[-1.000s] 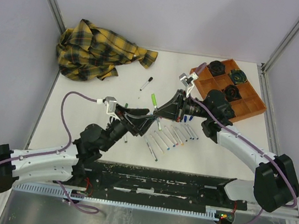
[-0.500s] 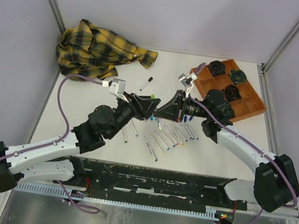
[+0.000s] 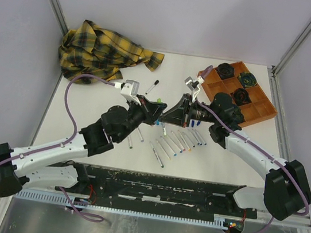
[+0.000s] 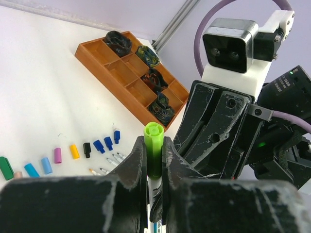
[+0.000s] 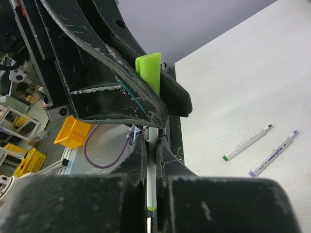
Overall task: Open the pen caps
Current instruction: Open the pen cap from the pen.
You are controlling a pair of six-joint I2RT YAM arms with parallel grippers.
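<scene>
Above the middle of the desk (image 3: pixel 206 167), a little toward its far edge, the left jaws and the right jaws meet nose to nose. The left jaws are pressed on the light green cap (image 4: pixel 154 145), pinching its lower half so that its top stands out above them. The right jaws pinch the white barrel (image 5: pixel 151 187) which this cap closes, just beside the cap. The cap seems not yet off, because no gap shows between it and the barrel, though the joint is partly hidden by the jaws. I judge that the step in hand is the pull. To do it well, both grips should be firm, and the arms should go apart straight along the line of the barrel, not sideways. A tilted pull may bend the thin barrel or let the smooth cap slip out. A small twist can help if the cap sticks. Afterwards the cap probably belongs with the loose caps (image 4: pixel 58 155), which lie in a row on the desk on the near side of the orange tray (image 4: pixel 120 72) in the far right corner. The barrel probably belongs with the uncapped pens (image 3: pixel 170 146) toward the near edge.
</scene>
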